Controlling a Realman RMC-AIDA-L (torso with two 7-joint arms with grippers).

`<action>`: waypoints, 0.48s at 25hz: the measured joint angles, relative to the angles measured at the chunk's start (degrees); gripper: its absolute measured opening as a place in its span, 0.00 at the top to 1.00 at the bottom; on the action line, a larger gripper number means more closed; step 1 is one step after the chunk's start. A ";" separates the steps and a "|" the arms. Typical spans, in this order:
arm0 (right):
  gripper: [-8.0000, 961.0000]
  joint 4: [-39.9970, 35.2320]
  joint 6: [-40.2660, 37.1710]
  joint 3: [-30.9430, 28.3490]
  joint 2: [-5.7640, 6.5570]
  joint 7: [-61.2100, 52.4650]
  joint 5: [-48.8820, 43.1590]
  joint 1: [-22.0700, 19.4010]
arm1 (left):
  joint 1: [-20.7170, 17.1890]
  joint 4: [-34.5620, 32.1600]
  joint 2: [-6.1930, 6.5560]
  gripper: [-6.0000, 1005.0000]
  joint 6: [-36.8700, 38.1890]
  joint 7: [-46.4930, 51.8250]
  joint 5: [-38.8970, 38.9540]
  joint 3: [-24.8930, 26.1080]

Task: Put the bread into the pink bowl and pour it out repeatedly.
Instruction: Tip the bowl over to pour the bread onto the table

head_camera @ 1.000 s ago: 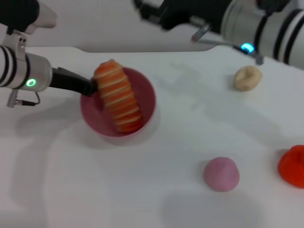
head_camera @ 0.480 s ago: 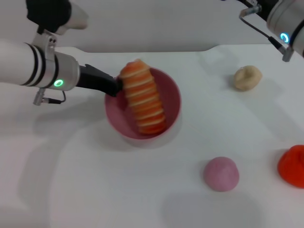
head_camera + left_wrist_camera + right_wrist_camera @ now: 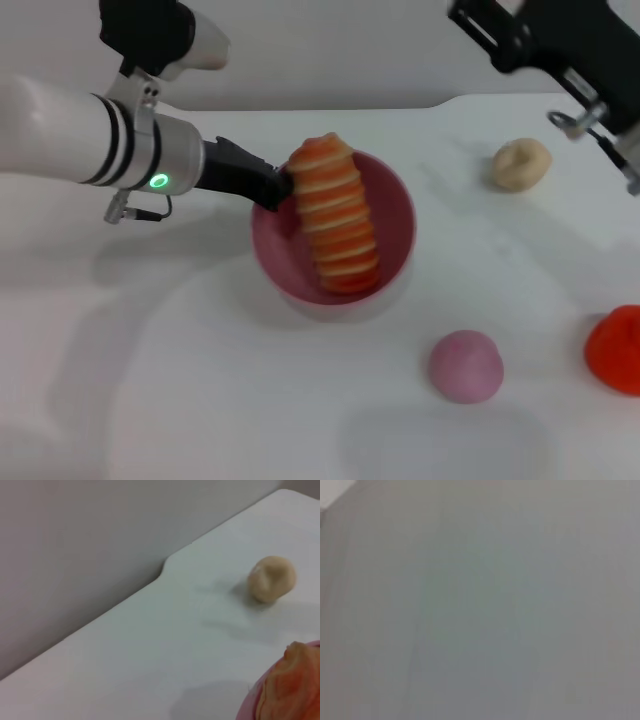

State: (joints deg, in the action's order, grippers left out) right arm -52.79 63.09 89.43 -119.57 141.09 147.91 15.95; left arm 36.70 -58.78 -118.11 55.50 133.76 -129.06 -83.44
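Observation:
The pink bowl (image 3: 396, 222) is held just over the white table near the centre. The bread (image 3: 338, 226), orange with cream grooves, leans in it with its upper end over the bowl's far-left rim. My left gripper (image 3: 277, 188) is shut on the bowl's left rim, beside that upper end. The left wrist view shows the bread's end (image 3: 294, 686) and a sliver of the bowl's rim (image 3: 247, 712). My right arm is raised at the top right, its black gripper (image 3: 484, 26) well above the table. The right wrist view shows only a grey wall.
A beige knotted lump (image 3: 521, 164) lies at the back right, also in the left wrist view (image 3: 272, 578). A small pink dome (image 3: 466, 366) sits in front of the bowl to the right. A red object (image 3: 617, 348) is at the right edge.
My left gripper has carried the bowl with the bread in it to the right. My right arm has drawn back to the right.

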 joint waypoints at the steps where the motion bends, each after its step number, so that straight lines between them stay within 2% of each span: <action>1: 0.33 1.42 1.83 -0.39 0.00 2.35 0.83 -0.34 | 0.03 -0.07 0.00 0.95 -0.32 -0.04 0.15 -0.66; 6: 0.33 7.10 8.76 -4.86 -0.05 9.02 4.89 -2.67 | 0.27 -1.28 -0.03 0.95 -2.94 -1.28 2.38 -5.76; 12: 0.33 13.88 15.48 -15.12 -0.07 9.89 5.53 -4.35 | 0.66 -2.55 -0.23 0.95 -7.94 -3.56 4.78 -11.85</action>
State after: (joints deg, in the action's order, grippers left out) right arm -38.90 78.57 74.31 -119.64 150.99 153.45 11.60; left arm 37.35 -61.34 -118.34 47.56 130.20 -124.28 -95.29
